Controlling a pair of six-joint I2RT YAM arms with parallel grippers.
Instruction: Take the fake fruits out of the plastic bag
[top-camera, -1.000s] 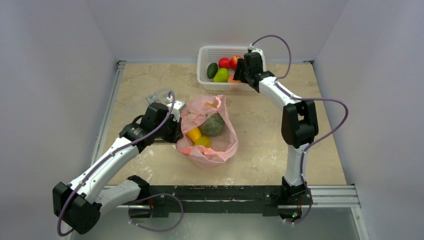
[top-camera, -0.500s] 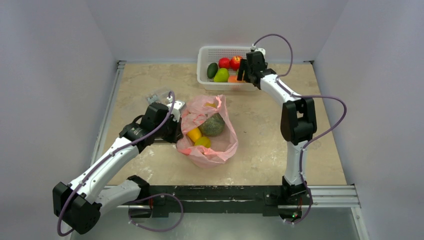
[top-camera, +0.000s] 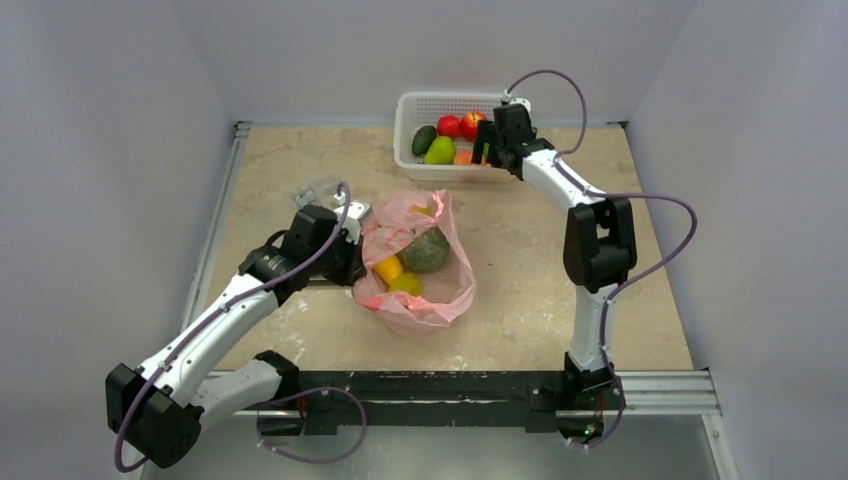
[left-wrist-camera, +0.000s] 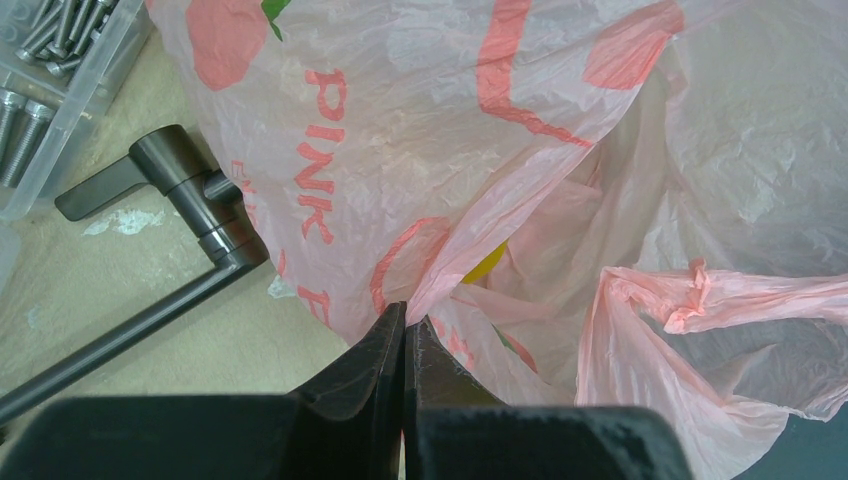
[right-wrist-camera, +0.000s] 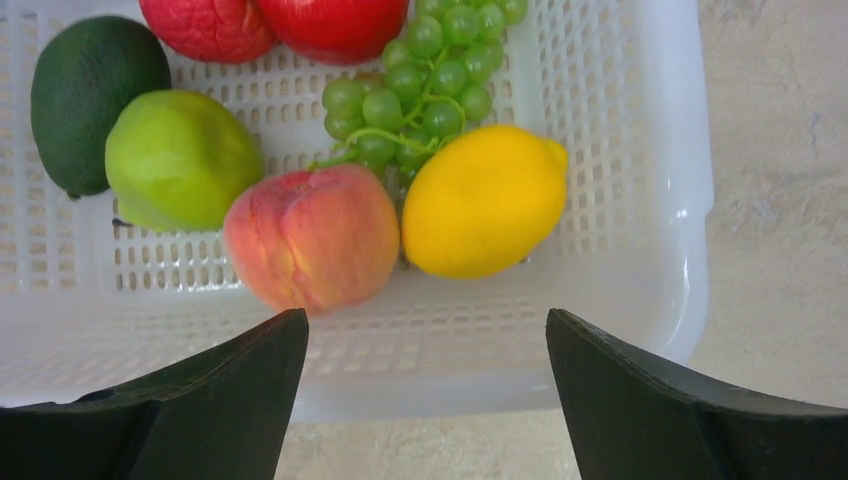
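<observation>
Plastic bag (top-camera: 432, 306) on beige, prob. stone table (top-camera: 530, 275); grey walls (top-camera: 100, 150) round.

- "PINK": red capital letters printed on the thin translucent plastic bag (left-wrist-camera: 440, 110), seen in the left wrist view, with the word turned sideways and running down the film.
- Further red letters just below on the same bag, cut off by folds; one perhaps an "E", not readable as a word.
- Same print too small to read in the top view.

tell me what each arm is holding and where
Left fingers pinch the bag by a fold at its mouth. Right fingers hold nothing, open over the basket.
</observation>
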